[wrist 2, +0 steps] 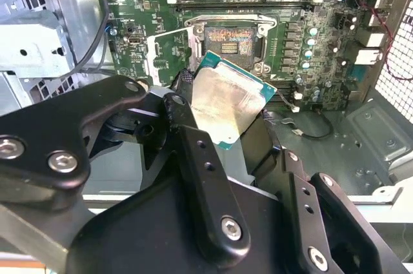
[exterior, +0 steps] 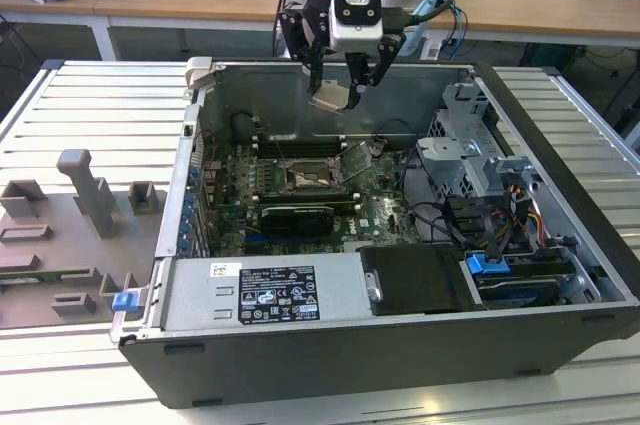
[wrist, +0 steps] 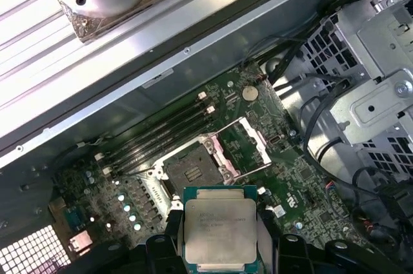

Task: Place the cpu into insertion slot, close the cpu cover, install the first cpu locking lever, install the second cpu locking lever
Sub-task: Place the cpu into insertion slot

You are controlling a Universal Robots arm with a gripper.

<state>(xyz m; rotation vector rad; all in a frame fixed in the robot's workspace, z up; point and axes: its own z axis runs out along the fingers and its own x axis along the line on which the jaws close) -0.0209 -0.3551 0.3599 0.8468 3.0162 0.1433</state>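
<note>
Open computer case (exterior: 330, 370), grey fixture (exterior: 88, 193)

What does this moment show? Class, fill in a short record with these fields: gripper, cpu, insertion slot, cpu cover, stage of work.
gripper: shut on the cpu, above the open computer case
cpu: held clear above the motherboard
insertion slot: empty, dark centre exposed
cpu cover: swung open, standing up beside the insertion slot
stage of work: cpu not yet placed; cpu cover not yet closed
</note>
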